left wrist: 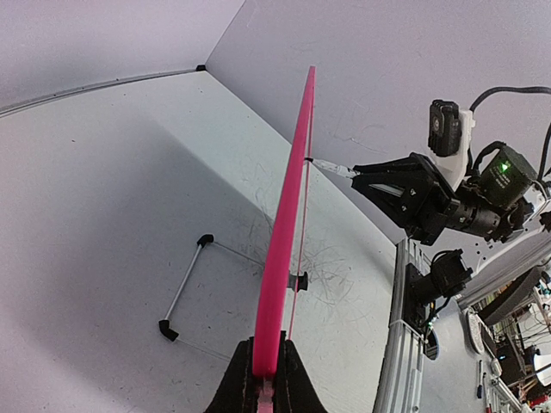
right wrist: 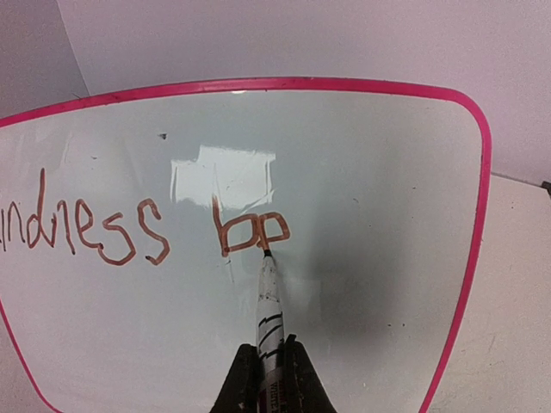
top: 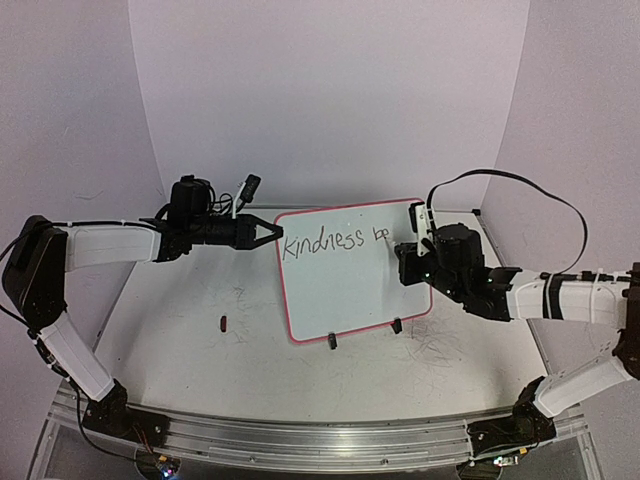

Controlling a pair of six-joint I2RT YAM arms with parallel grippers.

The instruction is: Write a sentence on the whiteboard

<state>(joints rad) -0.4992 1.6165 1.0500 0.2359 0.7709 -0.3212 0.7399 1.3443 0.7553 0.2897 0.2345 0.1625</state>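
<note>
Pink-rimmed whiteboard (top: 340,290) in left hand (top: 272,232)

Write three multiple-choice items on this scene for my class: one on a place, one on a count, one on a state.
1. Where does the left gripper hold the whiteboard? A. its left edge B. its top edge C. its bottom edge
2. How many black clip feet show on the board? A. one B. two C. four
3. What is the right gripper doing? A. hanging open B. shut on nothing C. shut on the marker
1 A, it pinches the pink frame there; 2 B, both sit on the lower edge; 3 C, the marker sits in its jaws, tip on the board.
</note>
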